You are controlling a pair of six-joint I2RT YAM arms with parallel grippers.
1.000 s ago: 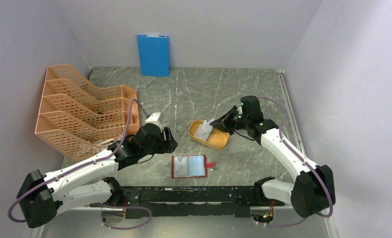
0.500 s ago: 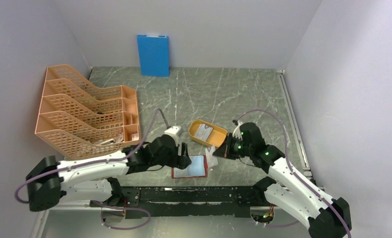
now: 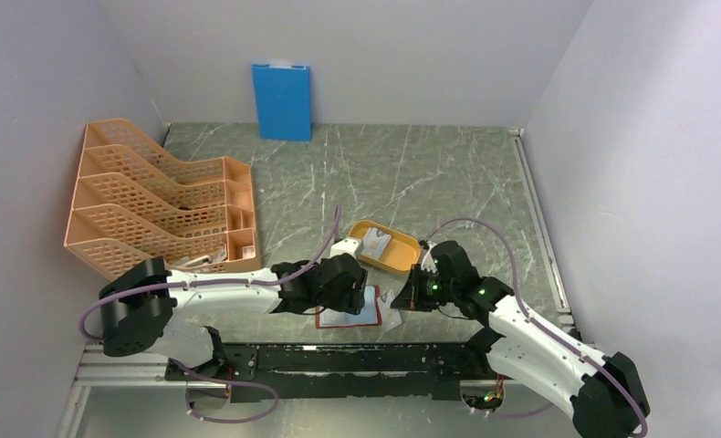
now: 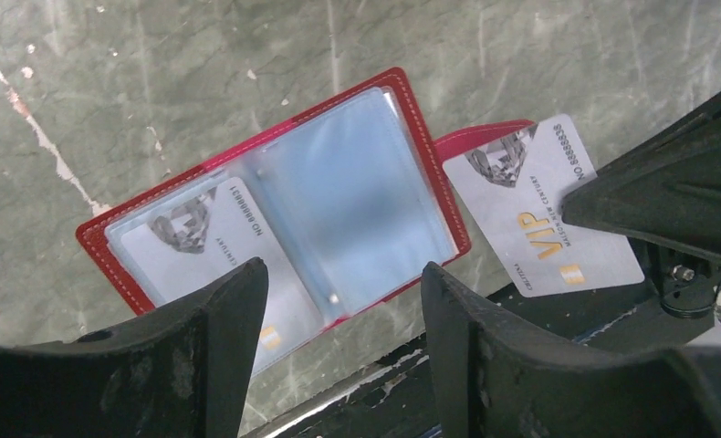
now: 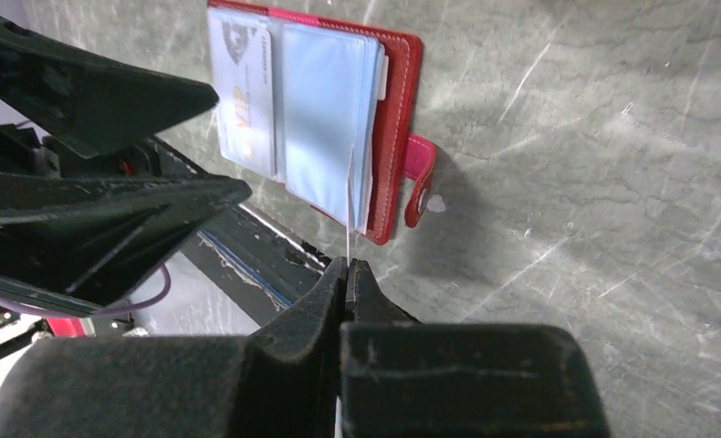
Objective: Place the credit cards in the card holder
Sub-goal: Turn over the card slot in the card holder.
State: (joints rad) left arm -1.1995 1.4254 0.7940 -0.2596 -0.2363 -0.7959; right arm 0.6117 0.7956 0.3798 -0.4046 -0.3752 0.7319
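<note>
The card holder [image 3: 346, 316] [image 4: 284, 196] [image 5: 395, 87], a red wallet, lies open on the table near the front rail. One credit card [image 4: 197, 237] [image 5: 243, 87] sits in a clear pocket of it. My left gripper [image 3: 357, 290] [image 4: 339, 278] hovers open just above the wallet, with nothing between its fingers. My right gripper [image 3: 410, 297] [image 5: 348, 266] is shut on a pale VIP credit card [image 4: 535, 214] [image 5: 350, 205], held on edge at the wallet's tab side. More cards [image 3: 375, 244] lie in the yellow tray.
The yellow-orange tray [image 3: 407, 258] sits just behind the wallet. An orange mesh file rack [image 3: 156, 205] fills the left side. A blue board [image 3: 281, 100] leans on the back wall. A black rail [image 3: 357, 358] runs along the near edge.
My right arm carried a card from the tray down to the wallet's right side. My left gripper swung right and now hangs over the wallet.
</note>
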